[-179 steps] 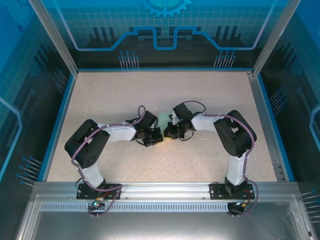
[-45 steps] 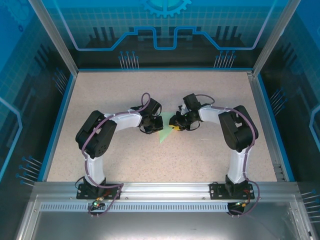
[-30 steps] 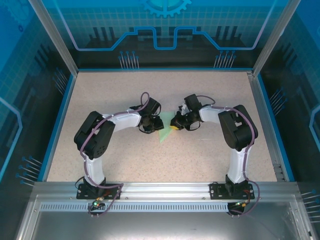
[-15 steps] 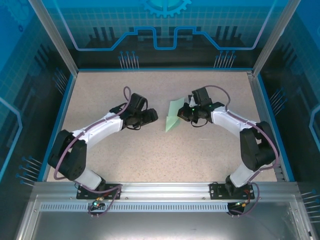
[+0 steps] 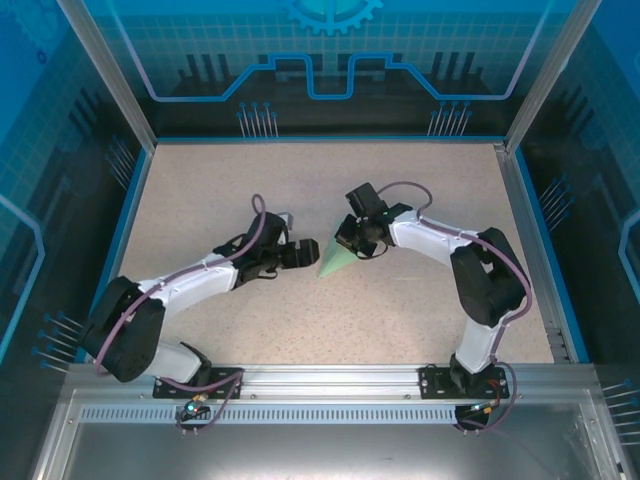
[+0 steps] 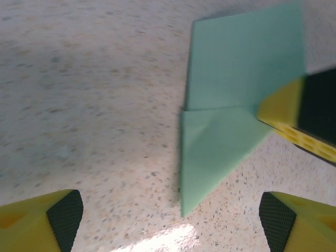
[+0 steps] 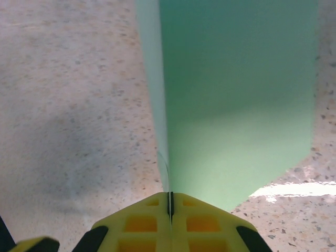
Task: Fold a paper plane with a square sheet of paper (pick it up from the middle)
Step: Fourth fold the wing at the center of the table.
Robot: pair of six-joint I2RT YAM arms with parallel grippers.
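The left arm point(image 5: 190, 285) stretches low from its near-left base toward the middle, wrist pointing right. The left gripper point(image 5: 303, 251) has its jaws spread wide, its yellow fingers point(image 6: 31, 226) well apart with nothing between them. The right arm point(image 5: 440, 240) rises from its near-right base, bends at the elbow and reaches left. The right gripper point(image 5: 345, 244) has its jaws pressed together on an edge of the paper plane point(image 5: 331, 262). The grippers face each other, near but apart

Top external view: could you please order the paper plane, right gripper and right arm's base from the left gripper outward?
1. paper plane, beside left gripper
2. right gripper, pinching the plane
3. right arm's base, near edge, right side
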